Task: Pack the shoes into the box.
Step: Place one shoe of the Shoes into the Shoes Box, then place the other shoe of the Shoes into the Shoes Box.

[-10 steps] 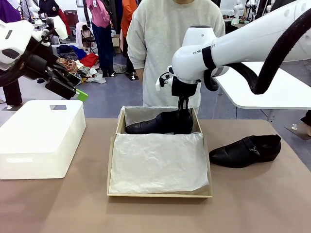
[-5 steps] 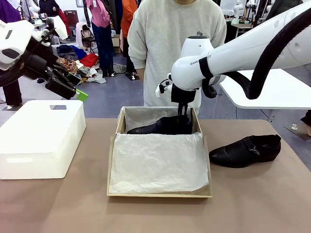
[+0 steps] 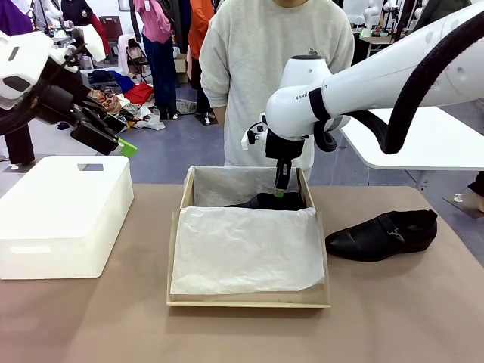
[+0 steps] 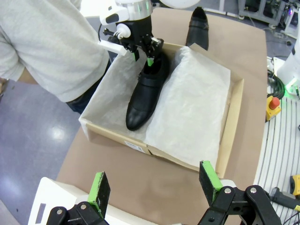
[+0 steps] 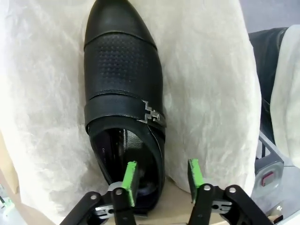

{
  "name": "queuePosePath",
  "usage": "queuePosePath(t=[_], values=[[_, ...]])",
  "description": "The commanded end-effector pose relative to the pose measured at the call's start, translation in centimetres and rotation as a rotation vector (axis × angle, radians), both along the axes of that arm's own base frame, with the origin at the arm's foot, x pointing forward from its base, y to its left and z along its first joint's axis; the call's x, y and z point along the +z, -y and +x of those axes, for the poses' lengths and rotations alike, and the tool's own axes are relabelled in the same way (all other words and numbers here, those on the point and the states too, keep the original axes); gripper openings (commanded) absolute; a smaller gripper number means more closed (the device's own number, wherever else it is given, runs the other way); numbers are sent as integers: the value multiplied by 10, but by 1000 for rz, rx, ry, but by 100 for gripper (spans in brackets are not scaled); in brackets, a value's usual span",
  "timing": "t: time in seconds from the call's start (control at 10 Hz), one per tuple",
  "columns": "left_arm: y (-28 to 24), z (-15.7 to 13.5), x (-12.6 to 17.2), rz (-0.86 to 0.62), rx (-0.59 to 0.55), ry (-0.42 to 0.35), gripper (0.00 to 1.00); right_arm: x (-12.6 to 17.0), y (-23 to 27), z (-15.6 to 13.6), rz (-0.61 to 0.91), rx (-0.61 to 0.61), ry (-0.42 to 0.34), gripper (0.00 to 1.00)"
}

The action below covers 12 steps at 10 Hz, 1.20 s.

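One black shoe [image 3: 272,202] lies on the white tissue at the far end of the tan box [image 3: 172,257]; in the left wrist view the shoe [image 4: 145,96] points toward the box's [image 4: 234,122] left end. My right gripper [image 3: 281,185] hangs just above its heel, jaws parted. In the right wrist view one fingertip [image 5: 130,176] sits over the opening of the shoe [image 5: 124,93], with the shoe's side wall loose between the jaws of my right gripper [image 5: 161,176]. The other shoe [image 3: 382,234] lies on the table right of the box. My left gripper [image 3: 106,136] is raised at the far left, open and empty.
A big white box [image 3: 64,212] stands on the table's left side under my left gripper [image 4: 154,183]. A person in a grey sweater [image 3: 272,68] stands close behind the tan box. A white table [image 3: 423,144] is at the back right.
The shoe has come down from a tilted, held position to lie low in the box. My right gripper's jaws have parted and let go of it. The left arm has not moved.
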<state>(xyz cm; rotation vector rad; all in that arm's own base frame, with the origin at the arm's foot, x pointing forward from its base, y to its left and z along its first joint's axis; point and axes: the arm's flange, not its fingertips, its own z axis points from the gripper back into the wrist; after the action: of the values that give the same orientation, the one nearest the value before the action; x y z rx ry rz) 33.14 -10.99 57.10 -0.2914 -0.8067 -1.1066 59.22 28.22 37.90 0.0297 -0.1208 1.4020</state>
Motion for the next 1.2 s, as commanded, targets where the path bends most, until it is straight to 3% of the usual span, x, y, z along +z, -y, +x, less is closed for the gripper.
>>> queuePosePath(t=[0.0, 0.4, 0.8, 1.1], values=[[0, 0, 1, -7, -7, -1, 100, 25, 3, -3, 30, 2, 6, 100], [0, 0, 1, -7, -7, -1, 100, 51, 9, -9, 27, 36, 36, 100], [0, 0, 1, -7, -7, -1, 100, 72, 24, -14, -18, -17, 37, 100], [0, 0, 1, -7, -7, -1, 100, 117, 53, -23, -28, -25, 84, 100]])
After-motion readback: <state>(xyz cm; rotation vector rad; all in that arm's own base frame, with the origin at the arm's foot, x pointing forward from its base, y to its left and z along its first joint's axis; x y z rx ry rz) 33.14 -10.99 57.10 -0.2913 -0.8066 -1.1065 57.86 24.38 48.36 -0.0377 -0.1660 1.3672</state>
